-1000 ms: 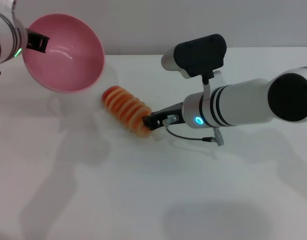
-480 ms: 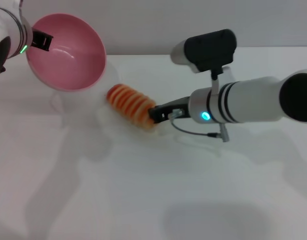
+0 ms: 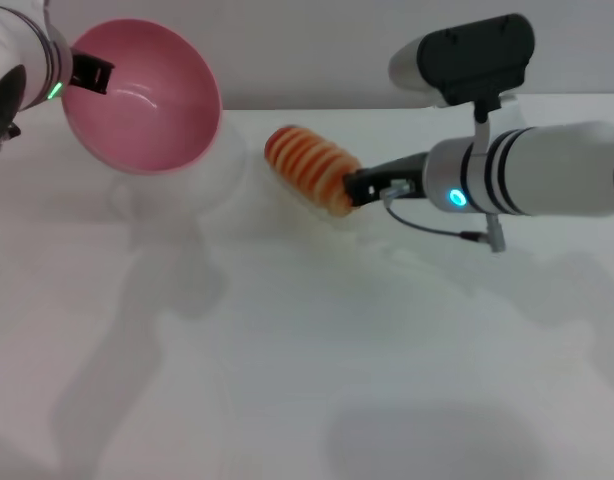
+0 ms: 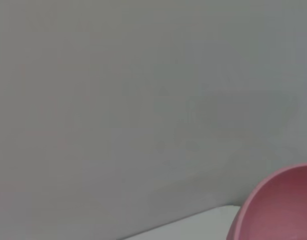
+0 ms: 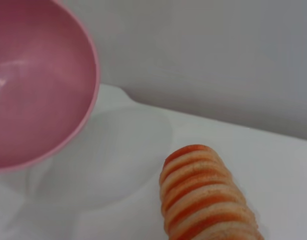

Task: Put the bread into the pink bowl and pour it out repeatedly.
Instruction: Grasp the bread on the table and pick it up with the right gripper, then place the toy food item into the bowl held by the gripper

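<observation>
Lifting the bread (image 3: 312, 167) higher, right gripper (image 3: 359, 186) moves away from pink bowl (image 3: 145, 97).

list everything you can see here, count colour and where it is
bread: 1, orange and cream stripes, lifted above the table, right of the bowl, held at its right end
pink bowl: 1, pink, raised at far left, tilted with its opening toward the bread, nothing in it
table: 1, white, under both arms
left gripper: 1, black, on the bowl's left rim
right gripper: 1, black, clamped on the bread's end
</observation>
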Tool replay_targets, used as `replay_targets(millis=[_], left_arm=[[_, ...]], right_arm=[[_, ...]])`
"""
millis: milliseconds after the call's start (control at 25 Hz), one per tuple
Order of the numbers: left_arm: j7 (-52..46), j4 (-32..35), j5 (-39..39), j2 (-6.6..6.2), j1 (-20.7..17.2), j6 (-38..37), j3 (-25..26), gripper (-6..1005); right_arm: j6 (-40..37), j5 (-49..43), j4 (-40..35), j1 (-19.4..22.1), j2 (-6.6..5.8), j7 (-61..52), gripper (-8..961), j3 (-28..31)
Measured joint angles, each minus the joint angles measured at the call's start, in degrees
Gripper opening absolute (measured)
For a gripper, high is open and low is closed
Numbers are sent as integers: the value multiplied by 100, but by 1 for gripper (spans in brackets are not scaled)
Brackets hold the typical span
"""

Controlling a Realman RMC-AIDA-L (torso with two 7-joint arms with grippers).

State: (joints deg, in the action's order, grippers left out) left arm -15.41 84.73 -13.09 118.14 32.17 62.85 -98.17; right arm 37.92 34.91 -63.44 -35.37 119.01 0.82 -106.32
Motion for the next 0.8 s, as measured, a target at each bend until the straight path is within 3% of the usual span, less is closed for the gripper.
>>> replay_targets(millis=[400, 800], left_arm=[[4, -218, 435, 4, 6, -123, -32, 45], [15, -209, 648, 15, -33, -109, -97, 45]], right_arm=[[1006, -1099, -1908, 429, 17, -493, 81, 69], [1756, -1789, -3616, 789, 34, -879, 76, -372]])
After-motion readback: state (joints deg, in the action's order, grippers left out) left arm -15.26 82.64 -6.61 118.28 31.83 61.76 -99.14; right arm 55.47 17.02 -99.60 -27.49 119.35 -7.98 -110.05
